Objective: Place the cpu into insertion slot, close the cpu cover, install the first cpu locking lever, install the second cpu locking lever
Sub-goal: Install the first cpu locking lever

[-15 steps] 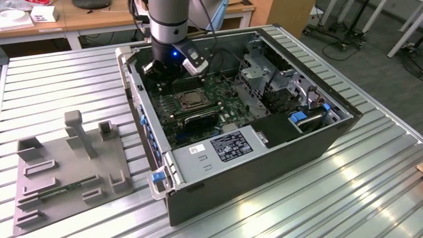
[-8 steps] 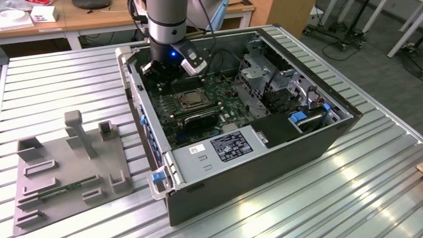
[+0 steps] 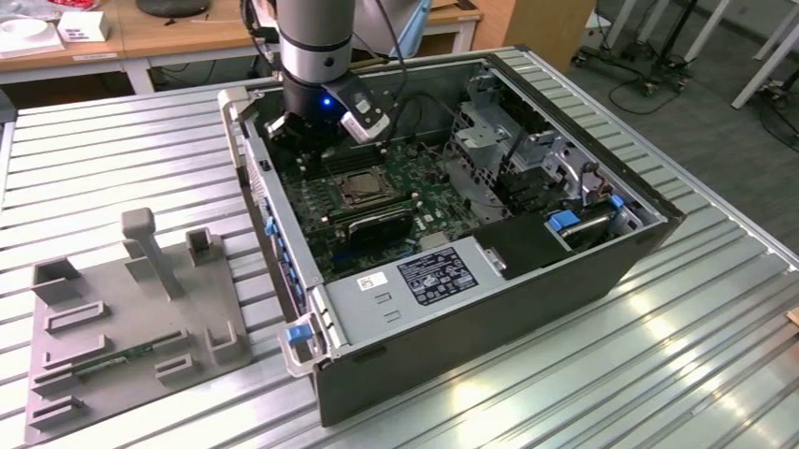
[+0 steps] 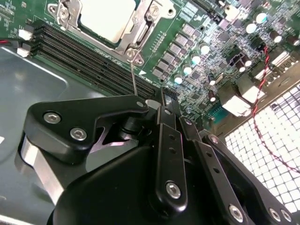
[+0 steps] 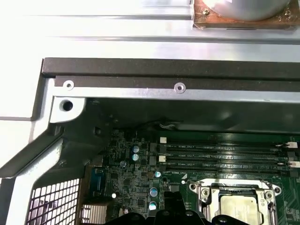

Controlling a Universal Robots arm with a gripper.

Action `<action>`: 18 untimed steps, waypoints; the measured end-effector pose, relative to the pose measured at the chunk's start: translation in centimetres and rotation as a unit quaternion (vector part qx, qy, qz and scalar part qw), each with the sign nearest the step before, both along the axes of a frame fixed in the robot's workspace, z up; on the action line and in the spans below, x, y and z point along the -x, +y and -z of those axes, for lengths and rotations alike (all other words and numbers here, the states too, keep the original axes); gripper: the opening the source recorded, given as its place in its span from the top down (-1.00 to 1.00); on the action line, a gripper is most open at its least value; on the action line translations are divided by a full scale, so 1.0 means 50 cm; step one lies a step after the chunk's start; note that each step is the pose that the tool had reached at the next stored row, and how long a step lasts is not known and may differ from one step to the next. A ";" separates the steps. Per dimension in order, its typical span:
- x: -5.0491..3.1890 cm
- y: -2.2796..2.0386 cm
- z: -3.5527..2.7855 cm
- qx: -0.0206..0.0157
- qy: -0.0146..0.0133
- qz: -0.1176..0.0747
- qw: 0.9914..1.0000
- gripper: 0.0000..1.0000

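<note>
While the cpu cover [image 4: 134,36] frames the cpu [image 4: 108,18], fingers [image 4: 167,117] (seemingly clenched empty) hover by memory slots [image 4: 89,65].

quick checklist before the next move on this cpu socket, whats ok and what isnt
1. cpu seated in the insertion slot: ok, its pale face lies flat inside in both wrist views.
2. cpu cover down over the chip: ok, the frame looks flat around it.
3. locking lever latched: cannot tell; this thin rod runs from the socket's corner towards the gripper.
4. Gripper clear of the memory slots: cannot tell; it hangs close over them.
5. Room above the board: ok, the computer case lies open in the exterior view.
</note>
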State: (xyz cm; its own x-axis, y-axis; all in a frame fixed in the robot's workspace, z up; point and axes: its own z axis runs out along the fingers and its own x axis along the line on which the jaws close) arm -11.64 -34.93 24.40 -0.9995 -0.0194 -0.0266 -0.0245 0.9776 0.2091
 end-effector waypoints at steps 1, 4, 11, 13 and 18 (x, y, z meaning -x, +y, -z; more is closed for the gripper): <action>0.000 0.0004 0.000 -0.001 0.000 0.000 1.000 0.80; 0.000 0.0022 0.000 -0.006 0.000 0.000 1.000 0.80; 0.000 0.0042 0.001 -0.015 0.000 0.000 1.000 0.80; -0.001 0.0044 0.001 -0.019 0.000 0.000 1.000 0.80; -0.013 0.0044 0.002 -0.021 0.000 0.000 1.000 0.80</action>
